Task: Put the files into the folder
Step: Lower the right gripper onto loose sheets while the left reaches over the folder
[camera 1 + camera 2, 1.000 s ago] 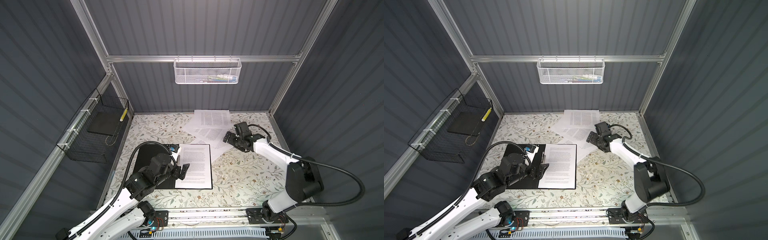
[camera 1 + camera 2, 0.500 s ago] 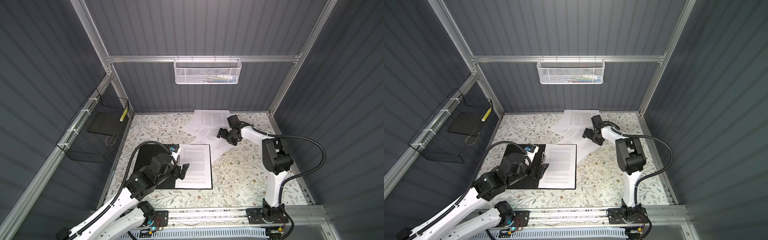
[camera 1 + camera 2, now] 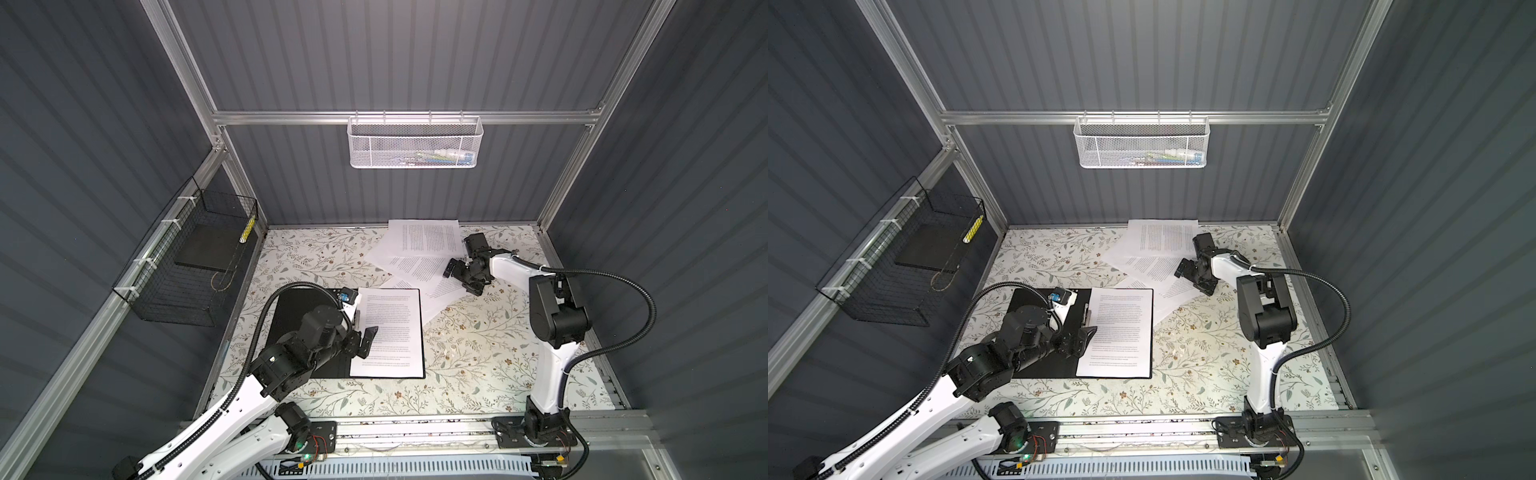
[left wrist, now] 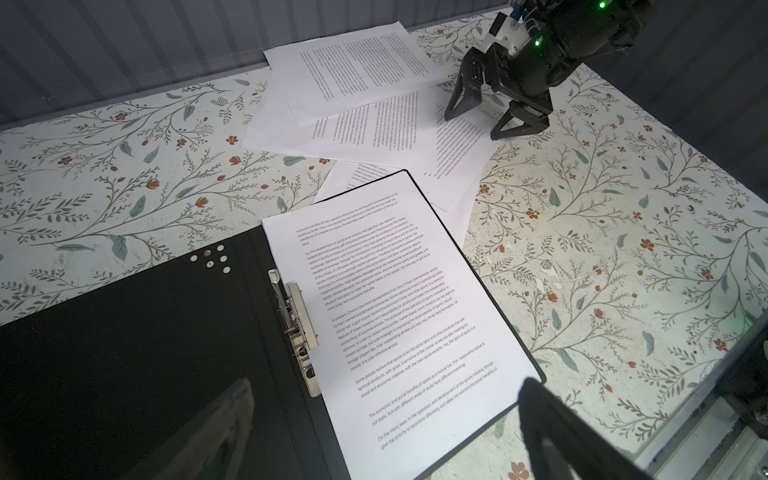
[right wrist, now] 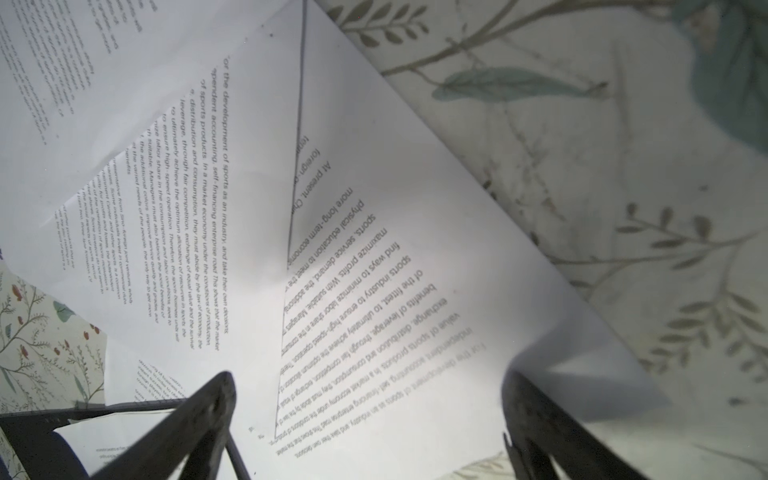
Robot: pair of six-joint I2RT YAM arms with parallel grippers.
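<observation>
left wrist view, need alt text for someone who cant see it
An open black folder lies on a floral table, one printed sheet on one half beside the metal clip. Beyond it, more loose sheets lie overlapped, with the open right tool over their edge.

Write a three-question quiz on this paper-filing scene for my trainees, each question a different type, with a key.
1. True or false: the folder lies closed.
2. Fill in: the left hand, above the folder, has its jaws ___.
3. The right hand is at: A) the loose files B) the folder C) the left hand.
Key: 1 false; 2 open; 3 A.
</observation>
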